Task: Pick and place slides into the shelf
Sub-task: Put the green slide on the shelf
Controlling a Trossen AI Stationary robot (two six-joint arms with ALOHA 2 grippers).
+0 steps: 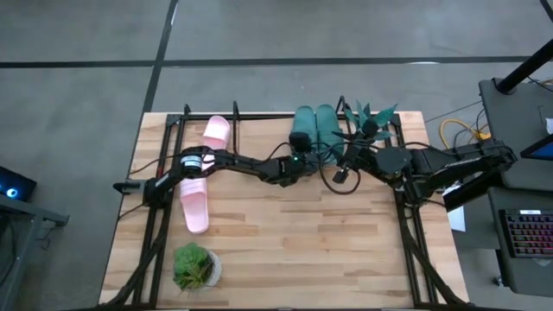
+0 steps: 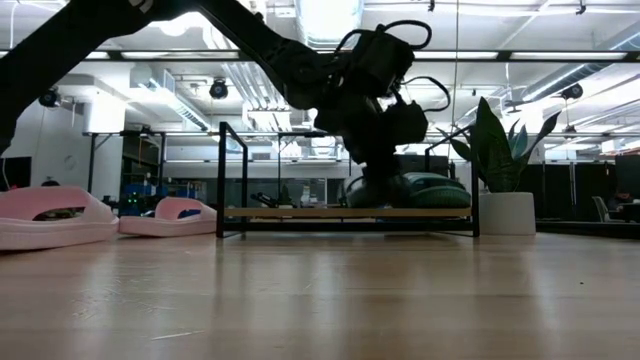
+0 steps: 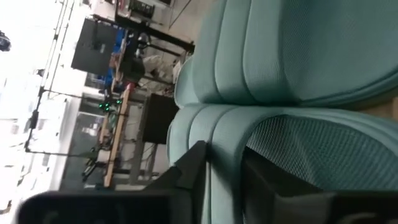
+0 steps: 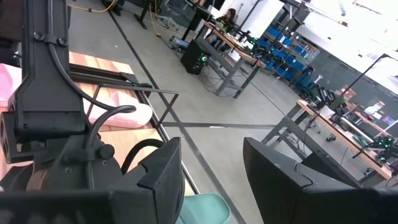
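Two dark teal slides (image 1: 315, 128) lie side by side on the wood board of the black-rod shelf (image 1: 259, 117) at the table's far edge. They also show in the low view as teal slides (image 2: 425, 190). My left gripper (image 1: 299, 149) reaches down onto the left one and is shut on it. One pink slide (image 1: 216, 131) lies on the table just left of the shelf. The other pink slide (image 1: 195, 205) lies nearer, beside the left arm. My right gripper (image 1: 344, 173) hangs open in the air, near the shelf's right half. My left gripper (image 3: 224, 155) has the ribbed strap (image 3: 221, 134) of the nearer teal slide between its two fingers. One finger (image 3: 189, 171) is on the strap's outer side and the other (image 3: 273, 183) is over the textured footbed. It comes slanting down from the near left. The slide lies flat on the shelf board.
A tall leafy plant in a white pot (image 2: 505, 212) stands at the shelf's right end. A small green potted plant (image 1: 195, 266) sits near the table's near left corner. Black arm-mount frames (image 1: 155, 225) run along both sides. Bare wood (image 1: 302, 242) spans the table's middle and near part.
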